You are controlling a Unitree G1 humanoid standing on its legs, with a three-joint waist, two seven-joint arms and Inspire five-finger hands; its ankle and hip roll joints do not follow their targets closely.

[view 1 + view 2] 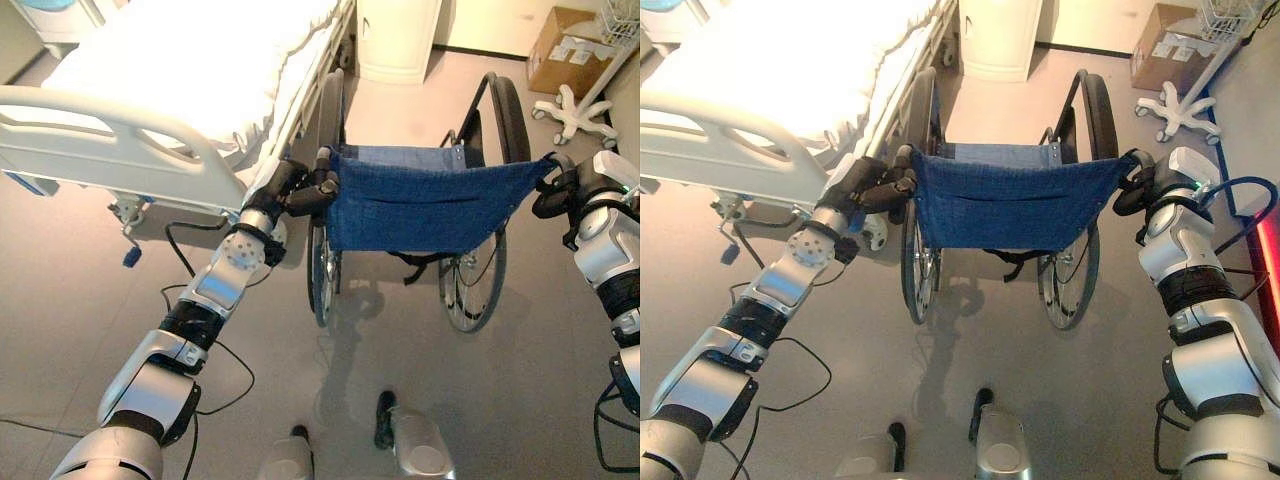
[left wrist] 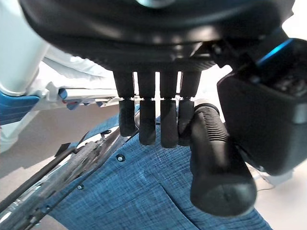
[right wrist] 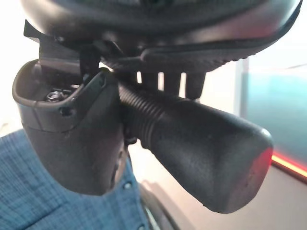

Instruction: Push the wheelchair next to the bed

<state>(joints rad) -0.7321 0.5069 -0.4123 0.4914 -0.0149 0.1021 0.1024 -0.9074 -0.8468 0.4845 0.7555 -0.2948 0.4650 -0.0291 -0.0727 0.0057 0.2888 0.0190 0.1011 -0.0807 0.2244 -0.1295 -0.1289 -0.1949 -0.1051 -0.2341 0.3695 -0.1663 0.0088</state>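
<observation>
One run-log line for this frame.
left hand: grips black push handle | right hand: grips other handle | blue-backed wheelchair: beside white bed

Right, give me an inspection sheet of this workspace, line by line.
Surface: pale floor, bare around the wheels.
Job's things: wheelchair with blue fabric back, upright, its left wheel close beside the bed; the bed has a white mattress and a white footboard rail.
Clutter: cardboard box against the far wall; white wheeled stand base next to it.
Robot hands: left robot hand with fingers curled round the left push handle; right robot hand closed round the right push handle.
Cables: black ones on the floor by the bed and along the robot's arms.
Surroundings: white cabinet beyond the wheelchair; a red glowing strip at the right edge.
</observation>
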